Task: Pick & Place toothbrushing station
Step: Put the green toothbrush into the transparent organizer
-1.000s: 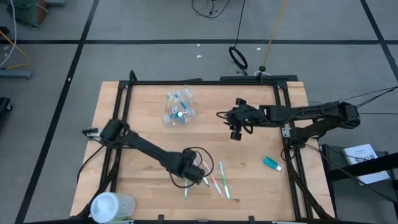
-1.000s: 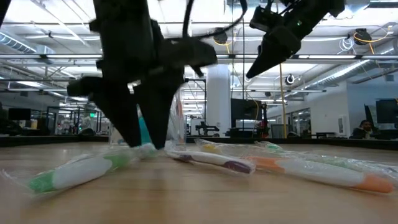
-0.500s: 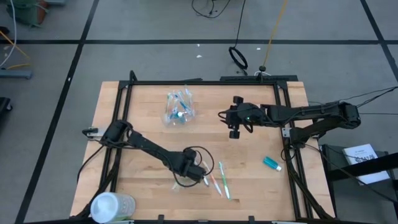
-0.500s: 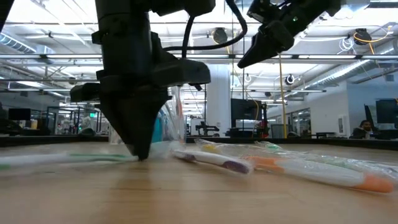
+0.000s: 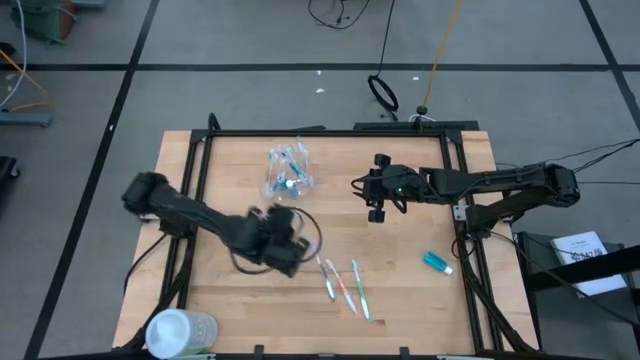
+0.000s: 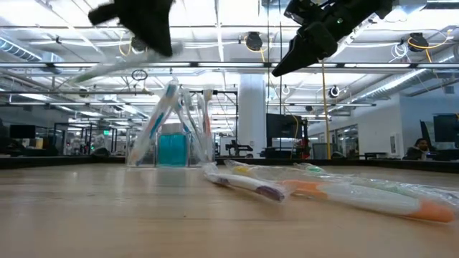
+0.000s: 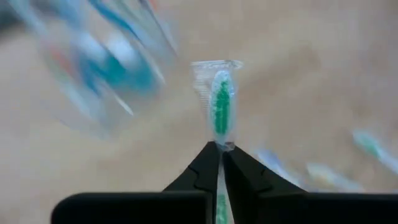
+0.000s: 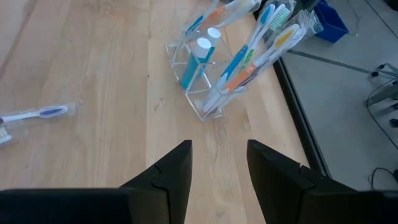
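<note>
High view: a clear plastic cup (image 5: pixel 288 174) stands on the wooden table (image 5: pixel 420 300) toward the far side, stuffed with toothbrushes and something teal; count not readable from above. Left gripper (image 5: pixel 283 243) sits between the cup and the near edge, blurred. Three wrapped toothbrushes (image 5: pixel 345 287) lie side by side near the front edge, just beside that gripper. One teal toothpaste tube (image 5: pixel 436 262) lies alone by the right frame rail. A white cylindrical container (image 5: pixel 180 331) stands at the front left corner. Right gripper (image 5: pixel 376 196) hangs over the table right of the cup, well apart from it. Low view: the cup (image 6: pixel 171 135) holds several brushes leaning outward and a teal tube upright inside; the left gripper (image 6: pixel 147 25) is raised above it with a pale wrapped brush angling out from it. Loose brushes on the boards: purple (image 6: pixel 240 183), orange (image 6: pixel 366 197), and a third behind. Left wrist view: fingers pressed together, clamped on a green toothbrush (image 7: pixel 221 111) in clear wrap, bristle end pointing away. Right wrist view: fingers (image 8: pixel 169 175) stand apart, nothing between them; the cup (image 8: pixel 219 73) holds about seven brushes and two white-capped teal tubes. No lettering is legible anywhere.
</note>
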`<state>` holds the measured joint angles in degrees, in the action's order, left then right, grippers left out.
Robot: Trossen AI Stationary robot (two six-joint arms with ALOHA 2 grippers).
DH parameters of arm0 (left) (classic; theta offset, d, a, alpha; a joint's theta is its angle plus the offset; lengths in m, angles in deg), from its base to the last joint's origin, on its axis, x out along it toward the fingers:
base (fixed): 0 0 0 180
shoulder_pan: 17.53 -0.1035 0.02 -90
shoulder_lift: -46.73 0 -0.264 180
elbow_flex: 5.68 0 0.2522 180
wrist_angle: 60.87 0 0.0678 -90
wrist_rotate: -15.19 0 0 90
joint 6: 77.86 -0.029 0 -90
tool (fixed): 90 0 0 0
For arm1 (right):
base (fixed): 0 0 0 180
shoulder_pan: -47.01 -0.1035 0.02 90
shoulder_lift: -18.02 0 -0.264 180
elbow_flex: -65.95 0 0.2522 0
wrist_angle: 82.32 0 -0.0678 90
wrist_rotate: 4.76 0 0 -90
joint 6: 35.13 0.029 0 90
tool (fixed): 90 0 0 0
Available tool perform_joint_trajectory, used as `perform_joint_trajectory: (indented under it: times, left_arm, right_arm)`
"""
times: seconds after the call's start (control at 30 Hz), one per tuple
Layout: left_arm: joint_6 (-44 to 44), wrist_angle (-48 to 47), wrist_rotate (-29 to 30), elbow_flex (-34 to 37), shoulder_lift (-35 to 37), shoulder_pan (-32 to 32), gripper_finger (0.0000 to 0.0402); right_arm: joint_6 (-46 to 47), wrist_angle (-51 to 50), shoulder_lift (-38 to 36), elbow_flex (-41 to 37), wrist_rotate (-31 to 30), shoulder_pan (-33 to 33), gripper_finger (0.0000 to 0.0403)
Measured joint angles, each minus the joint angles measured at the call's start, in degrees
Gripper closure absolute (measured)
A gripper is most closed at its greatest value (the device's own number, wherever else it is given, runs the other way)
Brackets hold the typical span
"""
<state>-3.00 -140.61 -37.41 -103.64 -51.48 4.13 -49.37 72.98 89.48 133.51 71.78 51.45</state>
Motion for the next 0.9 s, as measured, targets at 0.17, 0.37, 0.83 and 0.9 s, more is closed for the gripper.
perform_joint_trajectory:
  times: [0.17, 0.37, 0.83, 0.9]
  left_arm:
    - [1.7, -5.2, 15.2, 0.0, 6.6, -0.9, 0.0396]
    - [1.6, -11.7, 29.9, 0.0, 8.1, -5.2, 0.0391]
    - [-1.3, -9.5, 35.6, 9.8, 12.3, -16.3, 0.0397]
    - [-3.6, -5.7, 35.9, 11.8, 13.9, -16.5, 0.0398]
  right_arm:
    - [1.6, 0.9, 0.0, 0.0, 0.0, 0.0, 0.0260]
    - [4.0, 3.2, 0.0, 0.0, 0.0, 0.0, 0.0258]
    - [8.6, 5.1, 0.0, -1.2, 0.1, 0.0, 0.0257]
    - [9.0, 6.8, 0.0, -2.5, 0.1, 0.0, 0.0257]
